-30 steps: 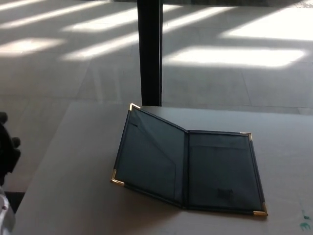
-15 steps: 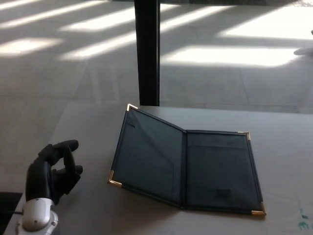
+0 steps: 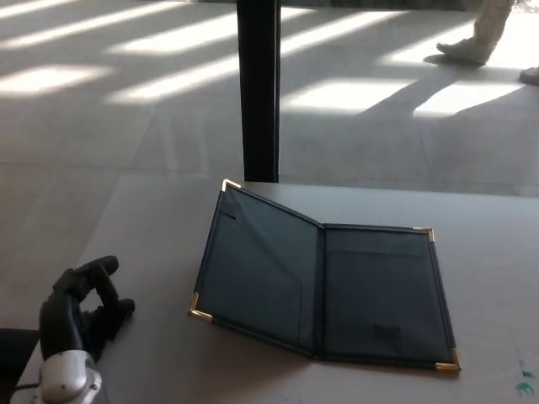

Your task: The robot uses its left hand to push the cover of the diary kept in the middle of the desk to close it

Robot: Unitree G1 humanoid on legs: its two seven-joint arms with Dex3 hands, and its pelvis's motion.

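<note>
The diary (image 3: 324, 286) lies open in the middle of the desk (image 3: 152, 252), dark with gold corner caps. Its right half rests flat; its left cover (image 3: 253, 265) stands raised at a slant off the desk. My left hand (image 3: 80, 310) is at the desk's left edge, well left of the raised cover and apart from it. The hand is open, fingers curled apart with nothing between them. My right hand does not show.
A dark vertical post (image 3: 258, 88) rises just behind the desk's far edge. A person's legs (image 3: 484, 34) cross the sunlit floor at the top right. A small green mark (image 3: 526, 379) sits at the desk's right edge.
My left hand rose into view at the desk's left edge, then sank slightly left and down. A person's legs appeared at the top right. The diary has not moved.
</note>
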